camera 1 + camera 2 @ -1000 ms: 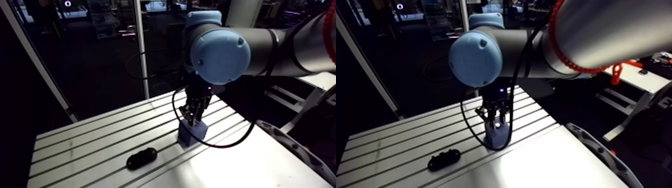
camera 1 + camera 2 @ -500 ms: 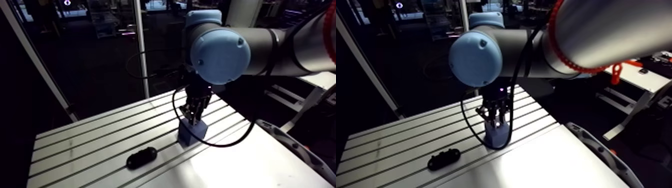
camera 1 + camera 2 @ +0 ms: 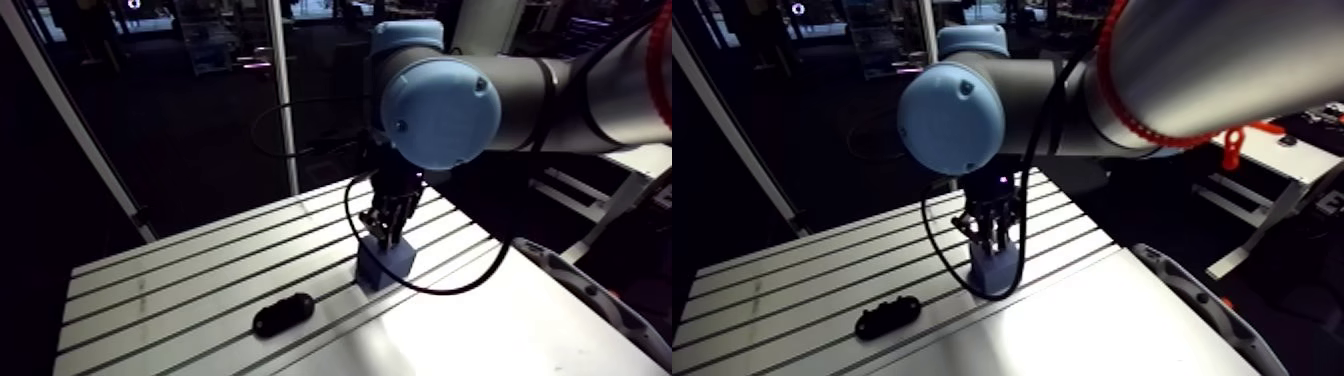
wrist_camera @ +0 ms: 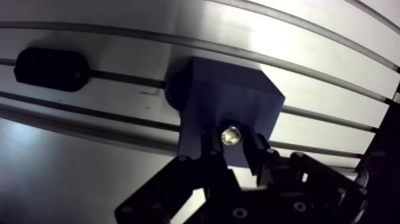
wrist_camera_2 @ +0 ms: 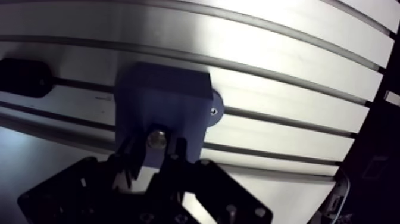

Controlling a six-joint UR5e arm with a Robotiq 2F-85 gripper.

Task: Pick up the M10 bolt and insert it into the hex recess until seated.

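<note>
A blue block (image 4: 223, 98) stands on the slotted table (image 3: 170, 285), fixed over one of its slots. Directly above the block's near half, my gripper (image 4: 231, 143) is shut on the M10 bolt (image 4: 231, 136), whose shiny round end shows between the two fingers. In the arm view the gripper (image 3: 388, 232) hangs upright just over the blue block (image 3: 386, 264). The bolt's lower part and the hex recess are hidden under the fingers.
A black oblong part (image 4: 50, 70) lies on a table slot beside the block, seen also in the arm view as the black part (image 3: 283, 315) toward the table's front. Open slotted surface stretches away on the far side of the block.
The gripper has stayed at the same height over the block. The block and the black part have stayed put.
</note>
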